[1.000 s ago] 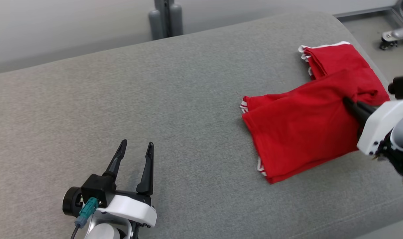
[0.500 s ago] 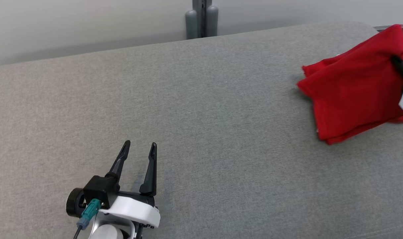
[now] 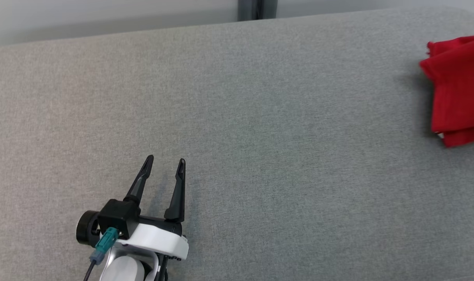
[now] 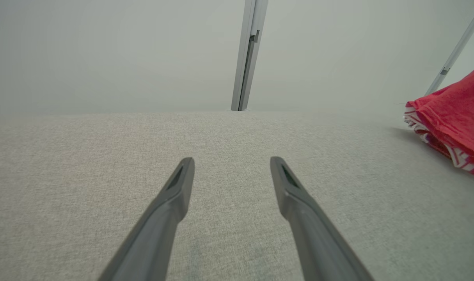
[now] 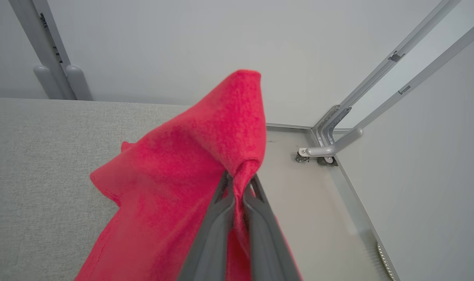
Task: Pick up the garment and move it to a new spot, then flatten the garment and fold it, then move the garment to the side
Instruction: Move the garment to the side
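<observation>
Grey fabric surface (image 3: 283,117), pale walls (image 5: 162,47), left gripper (image 3: 165,160) spread empty, right gripper (image 5: 240,177) pinching red garment (image 5: 182,156)

My right hand (image 5: 240,179) has pulled the garment (image 3: 459,89) up by its pinched fold toward the bench's (image 3: 260,117) right edge, bunching it; my head camera has swung too.

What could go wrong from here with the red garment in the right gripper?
1. The right gripper pinches one small bunch of the red garment; the folds could fall open or slip out.
2. It is at the right edge of the grey surface, floor beyond; a drop may land there.
3. The left gripper is open and far off: no backup.
</observation>
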{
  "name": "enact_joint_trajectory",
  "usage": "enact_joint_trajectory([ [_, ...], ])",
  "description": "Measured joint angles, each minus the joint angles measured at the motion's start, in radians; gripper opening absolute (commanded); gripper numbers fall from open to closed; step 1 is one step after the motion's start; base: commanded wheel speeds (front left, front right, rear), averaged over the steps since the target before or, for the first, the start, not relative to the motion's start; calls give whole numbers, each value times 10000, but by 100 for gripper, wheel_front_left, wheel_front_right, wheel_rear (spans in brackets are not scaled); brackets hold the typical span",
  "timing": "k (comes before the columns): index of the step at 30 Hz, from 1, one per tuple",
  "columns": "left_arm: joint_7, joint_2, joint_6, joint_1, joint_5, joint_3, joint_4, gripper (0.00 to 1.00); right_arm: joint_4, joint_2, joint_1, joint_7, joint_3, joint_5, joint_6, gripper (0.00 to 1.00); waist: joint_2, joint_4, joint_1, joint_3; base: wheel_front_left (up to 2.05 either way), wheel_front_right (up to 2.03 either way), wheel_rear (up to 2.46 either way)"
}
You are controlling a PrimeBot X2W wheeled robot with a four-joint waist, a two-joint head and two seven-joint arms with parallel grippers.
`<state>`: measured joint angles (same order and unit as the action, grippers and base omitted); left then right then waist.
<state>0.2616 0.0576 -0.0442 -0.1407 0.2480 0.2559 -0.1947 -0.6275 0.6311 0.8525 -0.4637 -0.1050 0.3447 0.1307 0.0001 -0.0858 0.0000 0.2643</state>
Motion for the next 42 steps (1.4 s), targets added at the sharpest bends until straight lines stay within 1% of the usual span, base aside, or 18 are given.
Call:
enact_joint_trajectory([
  [3,0,12,8,-127,-35,2,58,100,-232,357,152,88,222,-393,2,0,0,134,0,247,0,0,0],
  [9,0,61,31,-282,-132,19,159,100,-1020,617,209,314,803,-1267,2,0,0,431,0,824,0,0,0],
  [13,0,155,31,-384,-213,29,263,100,-1455,886,264,579,802,-2523,2,0,0,621,0,1244,0,0,0],
  [18,0,194,33,-581,-288,121,412,100,-2010,853,558,771,1475,-3680,2,0,0,861,0,1751,0,0,0],
  [22,-13,240,-8,-647,-339,153,558,100,-2119,740,610,1028,2224,-4713,2,0,0,1065,0,2068,0,0,0],
  [23,-19,261,-10,-647,-343,150,583,100,-2138,711,610,1122,2441,-4999,2,27,0,1107,0,2135,0,0,0],
  [24,-19,278,-23,-647,-345,148,598,100,-2165,660,610,1189,2638,-5229,2,49,0,1143,0,2189,0,0,0],
  [25,-19,291,-44,-647,-347,150,617,100,-2180,575,607,1279,2832,-5455,2,87,0,1172,0,2231,0,0,0],
  [26,-19,301,-69,-647,-347,150,639,100,-2174,462,606,1427,3030,-5637,2,100,0,1191,0,2263,0,0,0],
  [30,-50,328,-98,-646,-347,157,658,100,-2148,13,604,1958,3593,-6222,2,100,0,1151,0,2259,0,0,0],
  [33,-59,330,-100,-649,-341,194,667,100,-2155,-295,609,2314,3745,-6516,2,100,0,1061,0,2201,0,0,0],
  [36,-63,336,-109,-657,-332,226,654,100,-2169,-550,630,2644,3649,-6755,2,100,0,950,0,2100,0,0,0],
  [42,-63,362,-109,-674,-211,207,608,100,-2217,-1162,818,3582,3258,-6550,2,100,0,727,0,1693,0,0,0],
])
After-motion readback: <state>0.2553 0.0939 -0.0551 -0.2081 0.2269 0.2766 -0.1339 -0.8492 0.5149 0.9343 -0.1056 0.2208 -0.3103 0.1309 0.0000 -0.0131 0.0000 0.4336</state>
